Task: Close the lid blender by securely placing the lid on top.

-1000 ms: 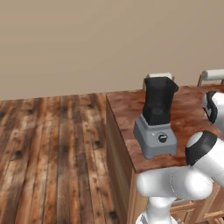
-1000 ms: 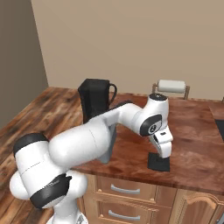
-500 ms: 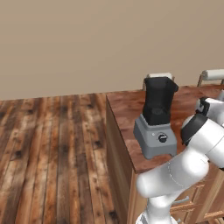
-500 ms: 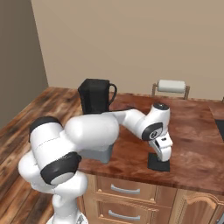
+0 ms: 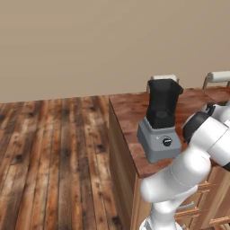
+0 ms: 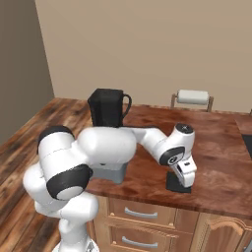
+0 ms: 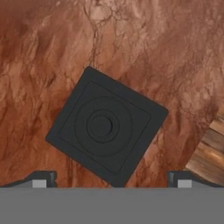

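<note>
While our hand (image 7: 108, 183) hung wide open, we saw the lid (image 7: 106, 126) flat on the counter (image 7: 48, 61) directly below, corners rotated approx. diagonal to fingers.

This is a kitchen, a rendered one. A reddish-brown stone-patterned counter (image 6: 216, 147) tops wooden base cabinets with drawers (image 6: 140, 214) carrying metal bar handles and, by the right edge, an arched-panel door (image 6: 221, 240). A blender (image 5: 160, 120) with a grey base and black jar stands near the counter's left end, and a paper towel roll on a holder (image 6: 193, 97) sits along the counter's back edge by the plain beige wall (image 5: 90, 40). The floor (image 5: 49, 152) is dark wood plank (worn-looking boards). A dark patch at the counter's right edge may be a cooktop, though too little shows to tell.
</note>
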{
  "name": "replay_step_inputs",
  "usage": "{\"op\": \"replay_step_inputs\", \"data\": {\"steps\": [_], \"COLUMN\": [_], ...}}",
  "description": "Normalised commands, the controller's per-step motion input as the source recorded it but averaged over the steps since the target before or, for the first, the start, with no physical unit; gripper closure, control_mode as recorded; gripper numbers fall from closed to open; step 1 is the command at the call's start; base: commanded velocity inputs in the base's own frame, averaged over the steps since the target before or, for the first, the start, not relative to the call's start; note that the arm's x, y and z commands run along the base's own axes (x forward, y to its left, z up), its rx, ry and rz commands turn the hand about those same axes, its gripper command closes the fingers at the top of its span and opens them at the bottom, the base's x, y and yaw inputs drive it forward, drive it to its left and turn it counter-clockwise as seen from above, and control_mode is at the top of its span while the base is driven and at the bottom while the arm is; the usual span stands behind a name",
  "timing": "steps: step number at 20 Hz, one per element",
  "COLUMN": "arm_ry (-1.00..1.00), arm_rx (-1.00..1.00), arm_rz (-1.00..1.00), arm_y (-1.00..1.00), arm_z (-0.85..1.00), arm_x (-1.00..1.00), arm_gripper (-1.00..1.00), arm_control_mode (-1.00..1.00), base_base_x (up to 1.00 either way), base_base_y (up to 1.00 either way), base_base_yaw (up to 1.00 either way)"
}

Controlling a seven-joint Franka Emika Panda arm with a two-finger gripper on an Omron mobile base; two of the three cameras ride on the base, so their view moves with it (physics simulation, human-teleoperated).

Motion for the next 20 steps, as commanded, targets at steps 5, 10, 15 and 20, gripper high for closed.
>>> {"op": "replay_step_inputs", "data": {"steps": [5, 10, 15, 20], "arm_ry": [0.00, 0.00, 0.00, 0.00], "arm_rx": [0.00, 0.00, 0.00, 0.00], "arm_rz": [0.00, 0.00, 0.00, 0.03], "arm_y": [0.00, 0.00, 0.00, -0.05], "arm_z": [-0.20, -0.13, -0.11, -0.08], "arm_x": [0.04, 0.03, 0.14, 0.21], "arm_gripper": [-1.00, -1.00, -1.00, -1.00], "arm_control_mode": [-1.00, -1.00, -1.00, -1.00], "base_base_x": [0.00, 0.00, 0.00, 0.00], "base_base_y": [0.00, 0.00, 0.00, 0.00], "base_base_yaw": [0.00, 0.00, 0.00, 0.00]}}
